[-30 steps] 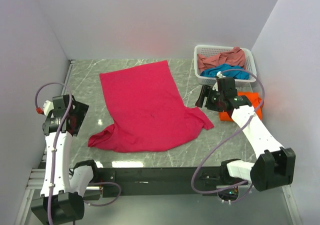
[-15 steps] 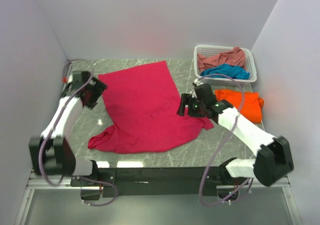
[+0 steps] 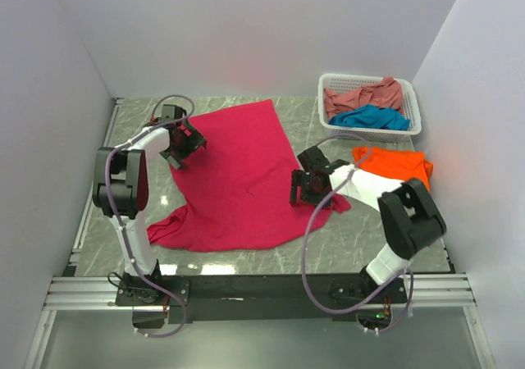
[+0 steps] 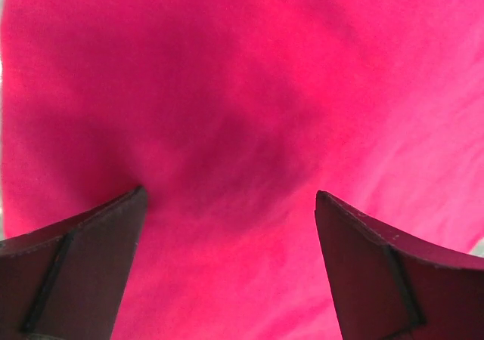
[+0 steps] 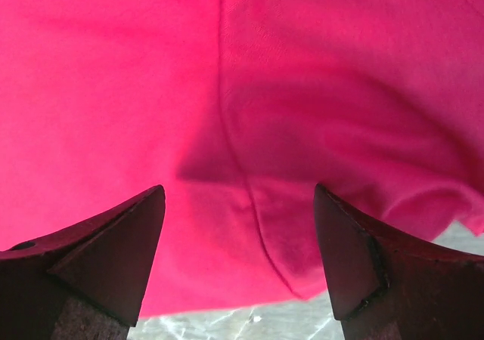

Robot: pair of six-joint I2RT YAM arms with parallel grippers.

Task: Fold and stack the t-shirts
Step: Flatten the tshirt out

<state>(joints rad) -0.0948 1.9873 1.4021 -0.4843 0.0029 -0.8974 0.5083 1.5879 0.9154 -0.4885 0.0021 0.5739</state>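
Observation:
A magenta-pink t-shirt (image 3: 238,176) lies spread flat in the middle of the table, its sleeves towards the near side. My left gripper (image 3: 187,143) hovers open over the shirt's far left corner; in the left wrist view the magenta cloth (image 4: 242,91) fills the frame between the spread fingers (image 4: 83,272). My right gripper (image 3: 305,189) hangs open over the shirt's right sleeve, whose seam (image 5: 234,143) runs between the fingertips (image 5: 355,257). Neither gripper (image 4: 229,196) (image 5: 238,193) holds anything. An orange t-shirt (image 3: 398,166) lies folded at the right.
A white lattice basket (image 3: 323,98) at the far right holds a salmon-pink shirt (image 3: 361,97) and a teal-blue one (image 3: 373,117). Grey marble table (image 3: 361,230) shows around the shirts. White walls stand close on the left, back and right.
Both arms swung inward over the magenta shirt: the left from the table's left edge to the far left corner, the right from beside the orange shirt to the right sleeve.

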